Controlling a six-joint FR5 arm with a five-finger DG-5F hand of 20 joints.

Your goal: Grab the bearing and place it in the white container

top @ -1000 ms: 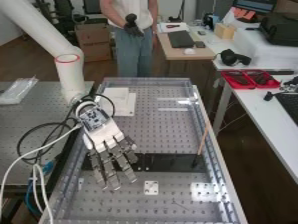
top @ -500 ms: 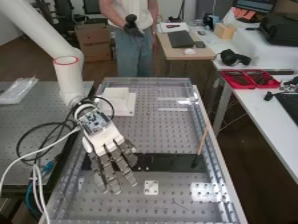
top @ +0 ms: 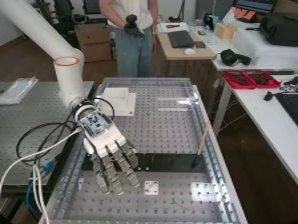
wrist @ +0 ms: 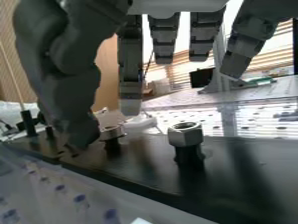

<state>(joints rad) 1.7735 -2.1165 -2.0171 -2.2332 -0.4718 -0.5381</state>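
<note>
In the high view the hand (top: 105, 136) hangs over the left part of a black strip (top: 174, 163), its fingers extended and open. The wrist view has the hand (wrist: 65, 62) with straight fingers and the thumb hanging above that strip, close to two silver metal rings on short black posts. One ring (wrist: 185, 134) has a hex-like outer shape; the other ring (wrist: 111, 132) sits near the thumb's tip. Which of them is the bearing I cannot tell. A white box-like container (top: 118, 98) stands at the far left of the perforated bench, beyond the hand.
A thin wooden stick (top: 203, 141) leans up from the strip's right end. A small white plate (top: 151, 188) lies nearer on the bench (top: 159, 131). Clear raised rails run along the bench's sides. Black cables (top: 40, 131) loop at the left beside the arm.
The hand has stayed in about the same place, its fingers still extended. The strip and the white container have not moved.
</note>
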